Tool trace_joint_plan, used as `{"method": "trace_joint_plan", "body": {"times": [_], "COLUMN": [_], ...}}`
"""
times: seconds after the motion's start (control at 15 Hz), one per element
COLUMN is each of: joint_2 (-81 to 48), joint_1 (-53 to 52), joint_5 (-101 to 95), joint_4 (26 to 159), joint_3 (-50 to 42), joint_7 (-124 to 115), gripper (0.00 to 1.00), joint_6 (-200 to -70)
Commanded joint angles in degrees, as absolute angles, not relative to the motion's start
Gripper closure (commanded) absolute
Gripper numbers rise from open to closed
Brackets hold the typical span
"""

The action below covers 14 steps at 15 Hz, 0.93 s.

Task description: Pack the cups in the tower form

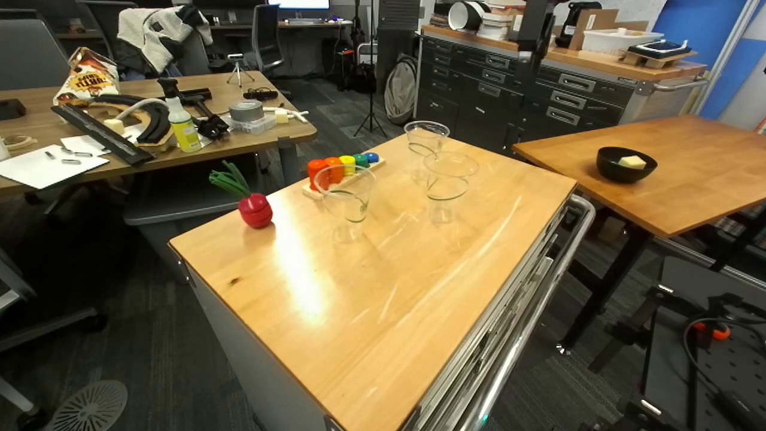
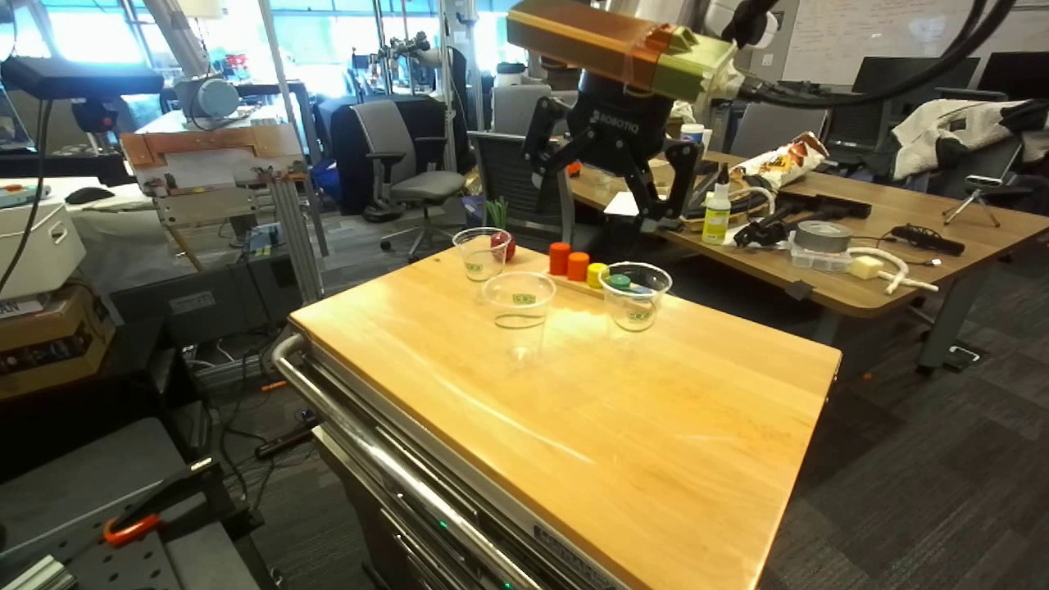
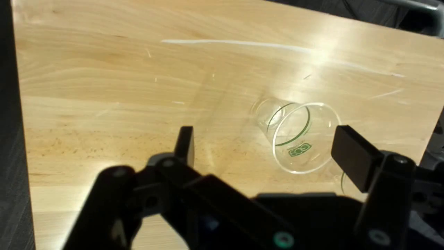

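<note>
Cups (image 1: 347,206), three and see-through, stand upright and apart on the wooden tabletop (image 1: 359,323): in an exterior view, one is left, nearest the red toy (image 1: 255,211), another right, and the third on the far side. The gripper (image 2: 597,201) hangs in the air above the tabletop, unclenched, its fingers (image 3: 357,158) spread wide, and in the wrist view one cup shows below, between them.

Wood-topped workbench (image 1: 371,323) | three clear plastic tumblers (image 1: 346,203) (image 1: 446,190) (image 1: 423,149), green-marked, upright, bases apart | green-leaved red toy radish (image 1: 255,211), near one edge | five-peg toy (image 2: 594,275), red-orange-yellow-green-blue, along same edge, apart from radish
</note>
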<state>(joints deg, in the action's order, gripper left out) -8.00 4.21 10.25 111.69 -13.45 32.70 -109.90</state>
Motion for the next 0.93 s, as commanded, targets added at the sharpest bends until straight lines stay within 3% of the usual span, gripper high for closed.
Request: {"method": "trace_joint_plan", "body": {"times": [0.0, 0.33, 0.8, 0.87], "joint_2": [-19.2, -29.9, -40.6, -41.4], "joint_1": [7.2, 10.5, 12.6, 12.6], "joint_5": [11.0, 11.8, 10.4, 10.1], "joint_4": [100.8, 91.9, 79.8, 79.1], "joint_3": [-9.9, -6.0, -3.0, -2.7], "joint_7": [28.6, 23.9, 18.9, 18.8], "gripper": [0.00, 0.00, 0.00, 0.13], "joint_6": [-112.2, -121.8, -122.0, -121.6]}}
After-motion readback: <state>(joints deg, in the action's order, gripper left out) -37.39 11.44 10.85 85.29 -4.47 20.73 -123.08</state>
